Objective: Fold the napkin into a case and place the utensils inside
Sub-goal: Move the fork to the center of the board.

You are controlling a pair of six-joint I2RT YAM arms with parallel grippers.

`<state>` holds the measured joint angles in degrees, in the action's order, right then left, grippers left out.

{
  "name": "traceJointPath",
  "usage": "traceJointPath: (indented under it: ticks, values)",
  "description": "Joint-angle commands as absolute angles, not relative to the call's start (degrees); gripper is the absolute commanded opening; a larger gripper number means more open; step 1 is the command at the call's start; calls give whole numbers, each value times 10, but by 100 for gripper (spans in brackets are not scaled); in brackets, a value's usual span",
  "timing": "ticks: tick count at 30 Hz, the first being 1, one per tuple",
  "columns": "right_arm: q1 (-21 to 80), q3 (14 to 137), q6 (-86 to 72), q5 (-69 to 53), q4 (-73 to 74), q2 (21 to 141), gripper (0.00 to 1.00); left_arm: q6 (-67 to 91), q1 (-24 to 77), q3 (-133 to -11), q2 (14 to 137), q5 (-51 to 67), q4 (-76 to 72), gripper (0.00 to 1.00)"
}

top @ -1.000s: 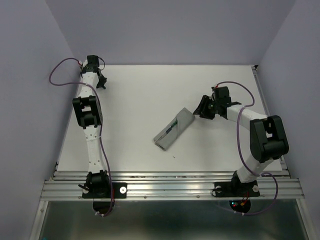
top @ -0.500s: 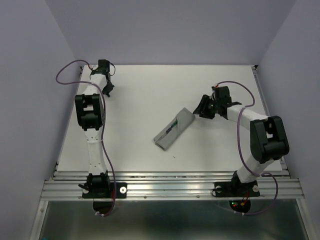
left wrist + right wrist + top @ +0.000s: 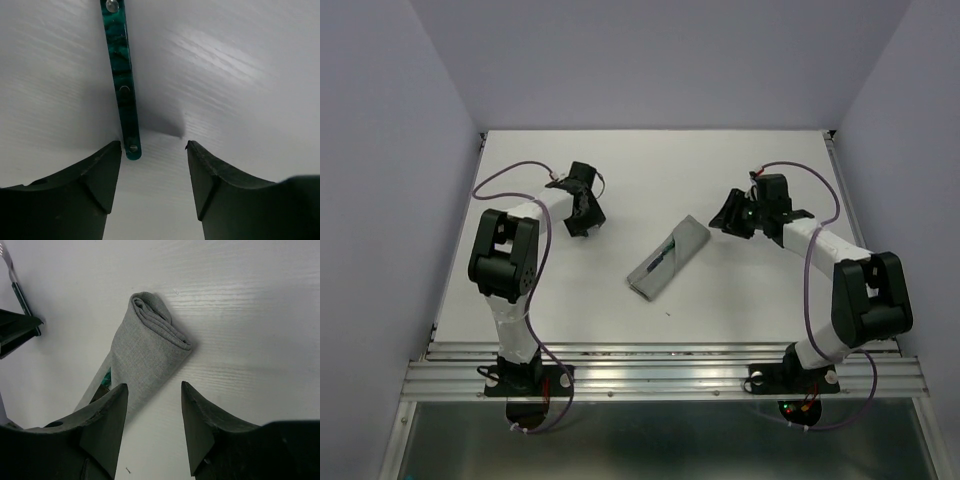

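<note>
The napkin lies folded as a narrow grey case (image 3: 668,258) at mid-table, slanting; its rolled end (image 3: 159,322) shows ahead of my right gripper. A teal handle (image 3: 105,378) peeks from its open side. A second utensil (image 3: 121,75) with a dark teal handle lies on the table left of the case. My left gripper (image 3: 153,146) hangs open over it, and the handle's end sits just inside the tip of the left finger (image 3: 107,165). In the top view that gripper (image 3: 582,215) hides this utensil. My right gripper (image 3: 154,386) is open and holds nothing, just right of the case's far end.
The white table (image 3: 620,170) is walled in by lilac panels at the back and both sides. A metal rail (image 3: 660,375) with both arm bases runs along the near edge. The left gripper (image 3: 15,330) shows at the left edge of the right wrist view.
My left arm has swung from the far-left back corner to mid-table, over the loose utensil, with its jaws now wider. The right arm has shifted slightly; the case has not moved.
</note>
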<state>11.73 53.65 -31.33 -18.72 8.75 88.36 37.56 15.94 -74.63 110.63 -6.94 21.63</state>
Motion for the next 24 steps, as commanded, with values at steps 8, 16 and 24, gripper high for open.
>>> traceJointPath:
  ticks: [8,16,24]
  values:
    - [123,510,-313,-194,84,814,56,422,227,-747,1095,-16,207,72]
    - [123,496,-312,-185,98,784,56,317,221,-1014,1254,-59,276,70]
    - [123,485,-310,-166,114,755,58,256,198,-1109,1233,-87,346,68]
